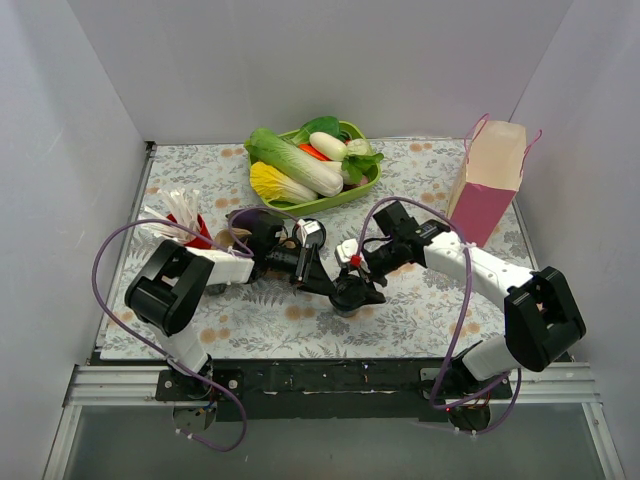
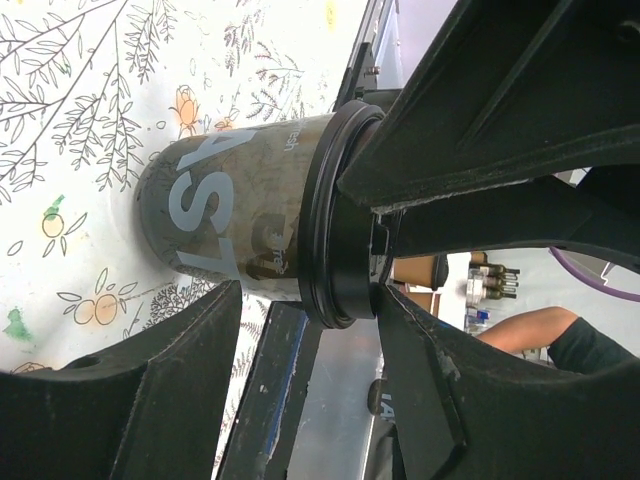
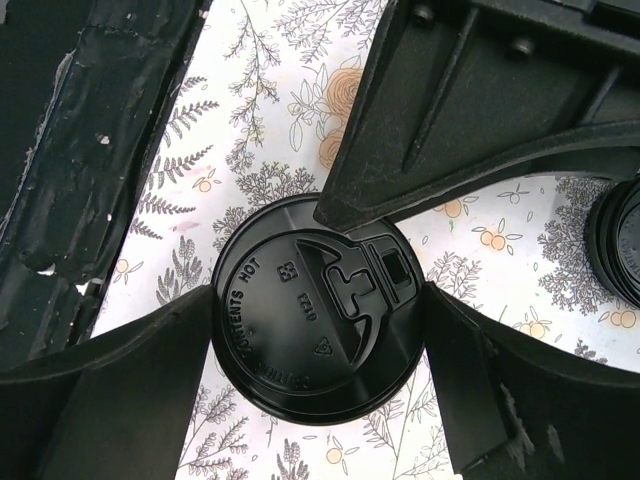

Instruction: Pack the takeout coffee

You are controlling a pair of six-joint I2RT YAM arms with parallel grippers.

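Right wrist: right gripper [image 3: 318,312] wide around lid [image 3: 310,335]; whether left gripper [image 2: 310,290] holds, I can't tell; off-centre squeeze could tip cup [image 2: 230,210].

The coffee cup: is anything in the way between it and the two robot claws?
Nothing visible. The right gripper has its fingers on either side of the coffee cup at the lid, from above. The left gripper also has its fingers on either side of the cup, near the lid. Whether either presses on it, I cannot tell.
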